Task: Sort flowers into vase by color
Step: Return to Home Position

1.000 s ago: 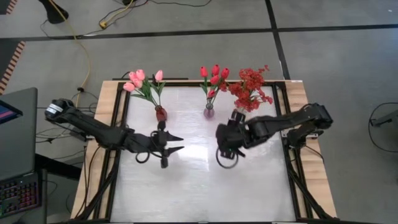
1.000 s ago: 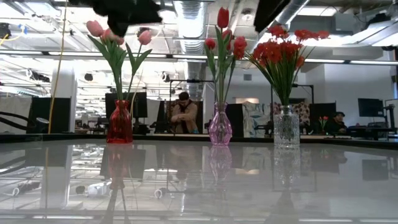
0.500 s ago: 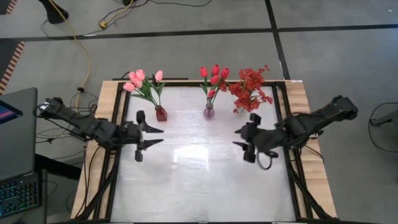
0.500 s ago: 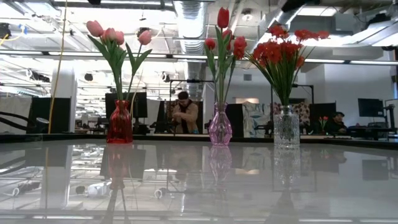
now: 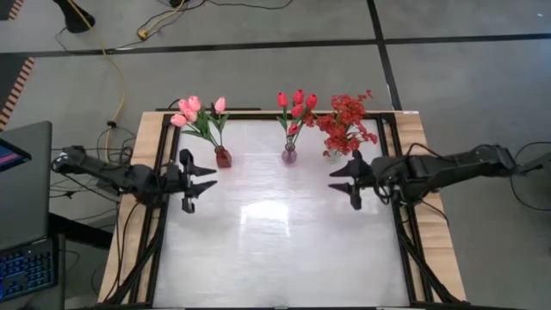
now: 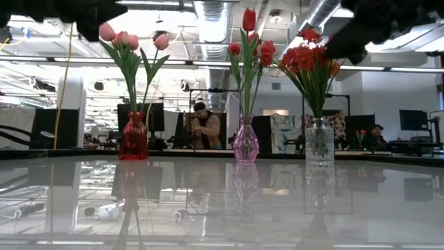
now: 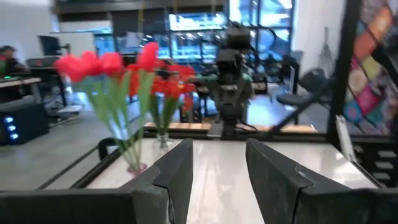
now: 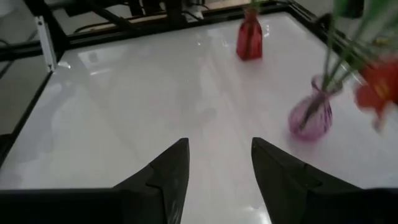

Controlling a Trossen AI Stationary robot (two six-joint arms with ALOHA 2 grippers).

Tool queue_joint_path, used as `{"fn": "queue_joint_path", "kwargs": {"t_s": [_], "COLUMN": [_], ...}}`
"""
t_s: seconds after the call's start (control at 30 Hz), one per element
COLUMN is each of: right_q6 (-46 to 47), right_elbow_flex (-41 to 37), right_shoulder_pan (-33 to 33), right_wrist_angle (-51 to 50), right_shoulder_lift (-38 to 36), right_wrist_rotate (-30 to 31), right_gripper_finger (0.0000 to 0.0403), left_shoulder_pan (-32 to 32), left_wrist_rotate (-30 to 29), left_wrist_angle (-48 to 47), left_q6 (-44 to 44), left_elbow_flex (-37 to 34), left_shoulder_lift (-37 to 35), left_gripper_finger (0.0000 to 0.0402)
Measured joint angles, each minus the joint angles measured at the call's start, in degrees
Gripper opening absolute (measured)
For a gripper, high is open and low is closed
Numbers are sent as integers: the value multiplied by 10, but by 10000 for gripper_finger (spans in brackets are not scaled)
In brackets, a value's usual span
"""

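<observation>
**Both claws partly open, nothing held, at the table's two sides**

My left claw (image 5: 211, 178) sits at the left edge of the white table (image 5: 275, 258), just inside the black frame rail (image 5: 166, 215), pointing inward. My right claw (image 5: 334, 179) mirrors it on the right side, pointing back at the left one. A wide stretch of white top lies between the two and runs on to the near edge.

The tight spot is the far edge, where three vases stand in a row, well apart from each other. The red vase (image 5: 223, 158) holds the pink tulips (image 5: 194, 112) and is near my left fingertips but apart from them. The purple vase (image 5: 289, 155) in the middle holds the red tulips (image 5: 297, 103). The clear vase (image 5: 330, 156) holds the red sprays (image 5: 346, 122) and stands just beyond my right claw, whose upper finger is close to it; I cannot tell if there is a gap.

Both claws are partly open. In the left wrist view the fingers (image 7: 177, 180) stand apart with only tabletop between them. The right fingers (image 8: 280, 171) are the same: apart, gripping nothing, touching nothing.
</observation>
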Motion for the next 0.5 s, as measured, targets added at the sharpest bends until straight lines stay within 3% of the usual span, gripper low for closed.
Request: {"fn": "queue_joint_path", "kwargs": {"t_s": [0.2, 0.5], "right_q6": [18, 29], "right_elbow_flex": [-77, -171], "right_shoulder_pan": [-49, -84], "right_wrist_angle": [2, 36], "right_shoulder_lift": [-92, -233], "right_wrist_rotate": [-55, -57], "right_gripper_finger": [183, 153], "left_shoulder_pan": [44, 119], "left_wrist_rotate": [15, 80], "left_wrist_angle": [11, 10], "left_q6": [-15, -55], "left_elbow_flex": [-51, -89], "left_shoulder_lift": [-54, -90], "left_gripper_finger": [137, 137]}}
